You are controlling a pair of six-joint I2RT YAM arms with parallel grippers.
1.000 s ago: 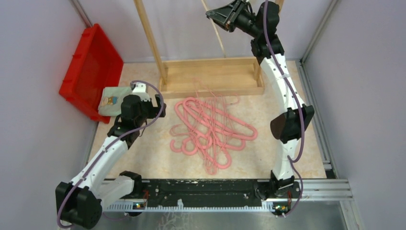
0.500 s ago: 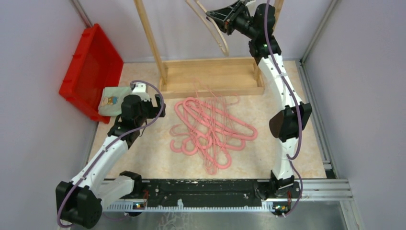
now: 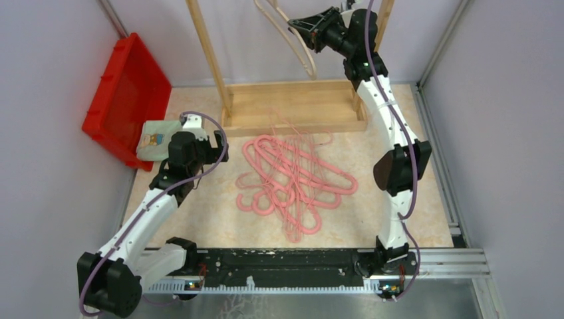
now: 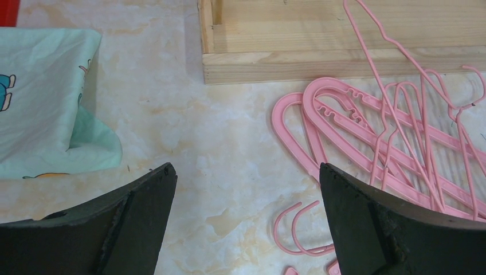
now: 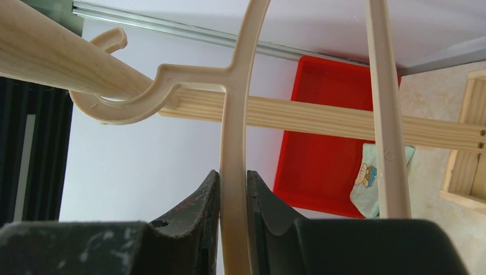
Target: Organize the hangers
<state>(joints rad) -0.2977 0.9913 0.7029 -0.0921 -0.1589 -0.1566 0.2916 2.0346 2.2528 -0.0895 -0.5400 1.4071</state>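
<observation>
A tangled pile of pink hangers lies on the table in front of the wooden rack base; it also shows in the left wrist view. My right gripper is raised at the top of the rack, shut on a beige hanger whose hook sits around the wooden rail. The hanger's other side hangs beside it. My left gripper is open and empty, low over the table left of the pile, also in the top view.
A red bin stands at the back left with a pale green printed cloth beside it. The wooden rack base and its uprights stand at the back.
My right gripper has swung the beige hanger down and left, bringing its hook onto the rack rail. The left arm has not moved.
</observation>
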